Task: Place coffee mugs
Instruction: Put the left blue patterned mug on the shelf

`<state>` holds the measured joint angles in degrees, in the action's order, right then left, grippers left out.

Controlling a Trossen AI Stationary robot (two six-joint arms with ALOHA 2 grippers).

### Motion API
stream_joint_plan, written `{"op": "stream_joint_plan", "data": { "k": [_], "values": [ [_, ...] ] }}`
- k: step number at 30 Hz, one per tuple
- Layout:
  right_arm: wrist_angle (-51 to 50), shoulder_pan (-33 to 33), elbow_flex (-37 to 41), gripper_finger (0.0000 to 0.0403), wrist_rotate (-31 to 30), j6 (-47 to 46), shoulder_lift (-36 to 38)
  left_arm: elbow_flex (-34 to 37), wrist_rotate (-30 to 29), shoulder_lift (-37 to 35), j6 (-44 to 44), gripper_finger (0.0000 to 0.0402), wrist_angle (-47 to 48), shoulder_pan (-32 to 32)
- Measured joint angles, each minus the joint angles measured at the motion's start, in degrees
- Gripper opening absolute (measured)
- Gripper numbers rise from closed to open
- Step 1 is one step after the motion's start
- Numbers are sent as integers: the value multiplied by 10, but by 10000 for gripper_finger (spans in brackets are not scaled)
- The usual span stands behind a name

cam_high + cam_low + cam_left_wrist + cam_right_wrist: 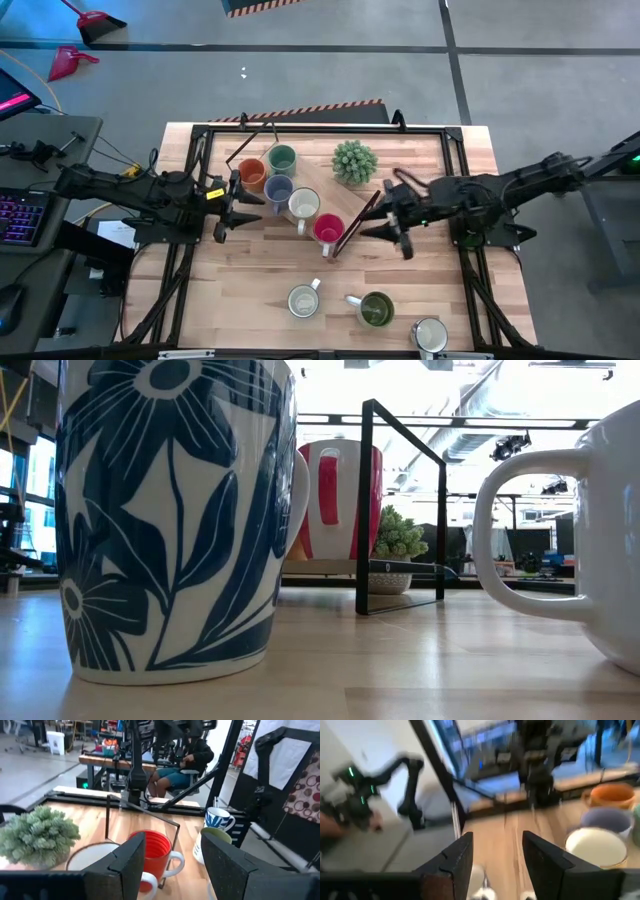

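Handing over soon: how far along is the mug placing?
Five mugs sit grouped mid-table by the plant: orange, green, blue-grey, white, red mug. Neither the right gripper nor left gripper holds anything. Left: three mugs along the front edge.

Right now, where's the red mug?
High view: the red mug sits mid-table on the wooden rack, beside the white mug, just left of the right gripper.

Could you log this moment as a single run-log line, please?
left gripper: open, beside grouped mugs | right gripper: open, beside red mug | three mugs apart at front edge
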<state>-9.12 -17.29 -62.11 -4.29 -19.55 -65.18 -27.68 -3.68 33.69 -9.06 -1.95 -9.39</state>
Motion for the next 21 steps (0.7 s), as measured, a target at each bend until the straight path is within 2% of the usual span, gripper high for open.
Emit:
{"op": "stream_joint_plan", "data": {
  "k": [4, 9, 17, 21],
  "values": [
    [-129, 0, -127, 147, 30, -12, -96, 0, 0, 0, -14, 179, 10, 0],
    [-201, -2, -248, 135, 74, -12, -208, 0, 11, -1, -14, 179, 11, 0],
    [-291, -18, -360, 133, 68, -21, -368, 0, 59, -29, -14, 179, 76, 0],
    [-296, -25, -399, 133, 68, -30, -426, 0, 80, -53, -14, 179, 109, 0]
  ]
}}
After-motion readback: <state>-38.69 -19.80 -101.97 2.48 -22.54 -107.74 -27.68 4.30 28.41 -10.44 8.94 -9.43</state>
